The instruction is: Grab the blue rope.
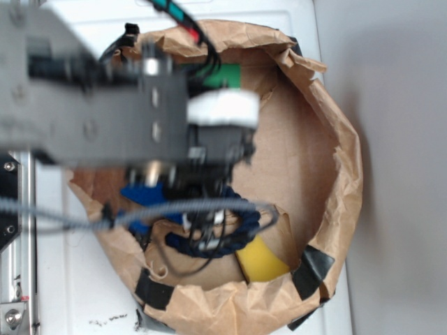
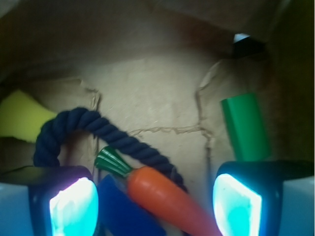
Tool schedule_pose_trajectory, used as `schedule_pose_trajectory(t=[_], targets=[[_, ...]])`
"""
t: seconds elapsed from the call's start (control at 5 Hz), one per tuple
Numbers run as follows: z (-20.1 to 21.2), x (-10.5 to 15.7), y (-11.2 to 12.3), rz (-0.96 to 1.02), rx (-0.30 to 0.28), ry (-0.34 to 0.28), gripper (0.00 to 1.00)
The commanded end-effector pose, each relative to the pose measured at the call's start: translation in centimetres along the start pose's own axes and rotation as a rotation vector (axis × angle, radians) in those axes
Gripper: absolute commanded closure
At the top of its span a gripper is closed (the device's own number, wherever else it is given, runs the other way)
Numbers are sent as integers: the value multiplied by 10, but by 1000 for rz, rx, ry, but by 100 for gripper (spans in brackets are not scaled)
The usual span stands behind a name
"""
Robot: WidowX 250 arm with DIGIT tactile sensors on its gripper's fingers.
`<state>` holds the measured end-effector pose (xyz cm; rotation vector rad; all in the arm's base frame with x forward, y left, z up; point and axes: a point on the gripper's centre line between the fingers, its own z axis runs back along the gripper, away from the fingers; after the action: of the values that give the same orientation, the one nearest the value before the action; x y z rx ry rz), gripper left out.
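**Gripper low over the rope, jaws wide**

From the wrist camera I see the gripper (image 2: 155, 204) with its two lit fingertips (image 2: 74, 209) spread wide and nothing between them. The blue rope (image 2: 106, 132) arcs across the brown paper floor in front of the left finger, curving from lower left up and down toward centre. An orange toy carrot (image 2: 167, 196) with a green top lies over the rope's near end, with a blue block (image 2: 123, 211) just under it. A green block (image 2: 245, 127) rests to the right, a yellow piece (image 2: 19, 118) to the left. In the exterior view the arm (image 1: 105, 105) hangs over the paper basket (image 1: 335, 139), above the rope (image 1: 237, 230).
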<state>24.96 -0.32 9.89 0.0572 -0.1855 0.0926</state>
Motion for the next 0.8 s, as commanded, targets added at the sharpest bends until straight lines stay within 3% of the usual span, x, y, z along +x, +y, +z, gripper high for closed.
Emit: schedule_pose_trajectory(t=[0.0, 0.2, 0.6], targets=[[0, -16, -44, -66, -7, -69, 0], [-11, -20, -59, -76, 8, -77, 0], [-29, -7, -65, -66, -47, -47, 0]])
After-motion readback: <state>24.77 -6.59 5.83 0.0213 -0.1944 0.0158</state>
